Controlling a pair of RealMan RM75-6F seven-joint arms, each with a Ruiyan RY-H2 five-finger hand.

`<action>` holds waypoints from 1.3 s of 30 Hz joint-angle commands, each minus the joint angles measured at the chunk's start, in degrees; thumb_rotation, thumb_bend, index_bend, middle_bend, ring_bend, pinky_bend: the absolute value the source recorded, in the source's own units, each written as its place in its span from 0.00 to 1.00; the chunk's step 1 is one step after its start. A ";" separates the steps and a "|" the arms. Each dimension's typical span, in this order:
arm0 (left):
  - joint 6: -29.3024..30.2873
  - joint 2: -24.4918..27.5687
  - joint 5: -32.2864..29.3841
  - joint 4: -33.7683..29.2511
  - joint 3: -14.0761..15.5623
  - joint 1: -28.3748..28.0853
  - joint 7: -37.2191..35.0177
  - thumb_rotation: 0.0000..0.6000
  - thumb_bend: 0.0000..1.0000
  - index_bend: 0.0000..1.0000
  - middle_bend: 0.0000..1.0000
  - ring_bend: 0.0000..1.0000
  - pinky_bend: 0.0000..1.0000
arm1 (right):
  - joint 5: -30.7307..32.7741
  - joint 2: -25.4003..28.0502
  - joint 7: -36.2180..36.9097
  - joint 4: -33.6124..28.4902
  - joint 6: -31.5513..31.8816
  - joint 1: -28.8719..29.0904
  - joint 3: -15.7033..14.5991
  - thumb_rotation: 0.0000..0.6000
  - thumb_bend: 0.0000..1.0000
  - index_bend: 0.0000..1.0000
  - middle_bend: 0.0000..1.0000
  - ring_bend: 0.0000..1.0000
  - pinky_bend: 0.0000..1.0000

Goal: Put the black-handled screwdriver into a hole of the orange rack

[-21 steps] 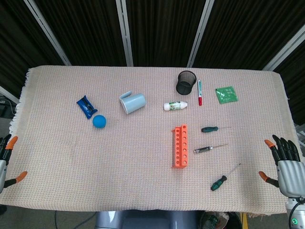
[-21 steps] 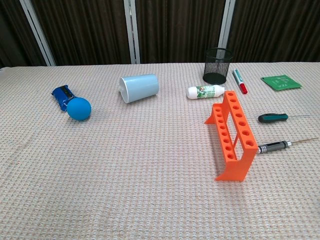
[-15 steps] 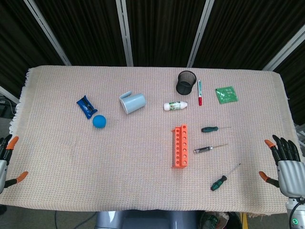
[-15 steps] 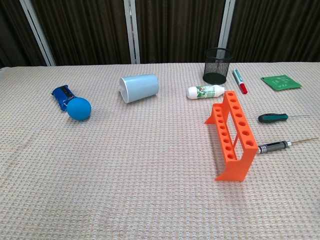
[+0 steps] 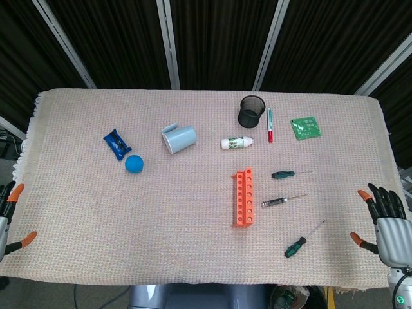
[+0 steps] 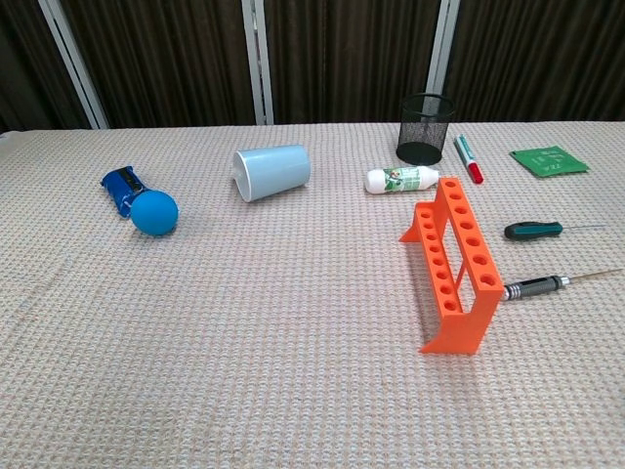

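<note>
The orange rack [image 5: 244,196] [image 6: 454,264] stands upright on the cloth, right of centre, its row of holes empty. Just to its right lies the black-handled screwdriver [image 5: 275,201] [image 6: 535,286], flat, with its thin shaft pointing right and away from the rack. My right hand [image 5: 386,222] hovers at the table's right edge, fingers spread and holding nothing, well to the right of the screwdriver. My left hand [image 5: 6,219] shows only partly at the far left edge, fingers apart and empty. Neither hand appears in the chest view.
Two green-handled screwdrivers lie nearby, one [image 5: 283,174] [image 6: 533,230] beyond the black one, one [image 5: 296,246] nearer the front edge. Further back are a black mesh cup [image 5: 252,111], red marker [image 5: 270,125], white bottle [image 5: 236,142], green card [image 5: 306,127], tipped pale-blue cup [image 5: 178,138], blue ball [image 5: 134,163] and blue packet [image 5: 116,143].
</note>
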 commanded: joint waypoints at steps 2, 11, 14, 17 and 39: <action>-0.33 0.22 -0.14 -0.15 -0.08 -0.13 -0.04 1.00 0.00 0.02 0.00 0.00 0.00 | -0.01 -0.05 0.28 0.16 -0.51 0.28 0.03 1.00 0.00 0.15 0.05 0.00 0.00; -1.50 0.64 -0.50 -0.70 -0.77 -1.11 0.97 1.00 0.00 0.04 0.00 0.00 0.00 | -0.60 -0.01 -0.62 -0.95 -4.21 3.50 1.08 1.00 0.09 0.20 0.06 0.00 0.00; -1.93 0.71 -0.45 -0.76 -1.03 -1.58 1.17 1.00 0.00 0.05 0.00 0.00 0.00 | -0.63 0.24 -1.86 -1.77 -5.88 5.07 1.75 1.00 0.11 0.23 0.06 0.00 0.00; -2.45 0.90 -0.49 -0.88 -1.38 -2.15 1.48 1.00 0.00 0.06 0.00 0.00 0.00 | -0.62 0.47 -4.33 -2.86 -7.48 6.96 2.83 1.00 0.12 0.28 0.07 0.00 0.00; -5.63 3.14 -1.91 -3.64 -3.62 -5.73 4.57 1.00 0.00 0.07 0.00 0.00 0.00 | 14.89 -8.46 -34.66 -5.22 -27.21 23.27 7.08 1.00 0.18 0.38 0.11 0.00 0.00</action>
